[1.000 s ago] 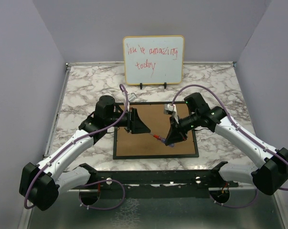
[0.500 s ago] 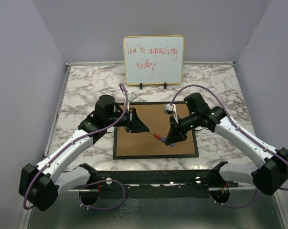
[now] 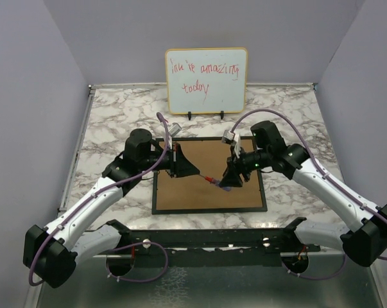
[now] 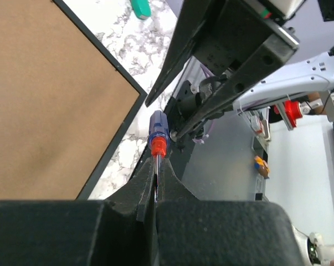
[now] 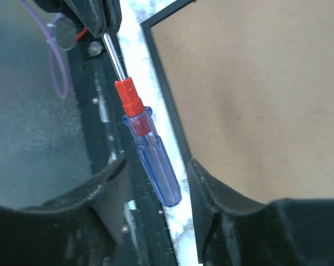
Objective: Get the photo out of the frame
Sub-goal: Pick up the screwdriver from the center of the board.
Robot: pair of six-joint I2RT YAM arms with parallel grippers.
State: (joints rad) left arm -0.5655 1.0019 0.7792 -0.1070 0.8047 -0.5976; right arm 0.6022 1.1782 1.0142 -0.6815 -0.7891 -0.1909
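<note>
The top view is bright and even, with soft light from above and only faint shadows on the tabletop [image 3: 116,109]. In the wrist views the left hand [image 4: 155,180] and right hand [image 5: 155,177] look dark and fuzzy at 6 o'clock, while the screwdriver [image 5: 147,144] looks sharp. The left wrist view is washed out white at 4 o'clock.
</note>
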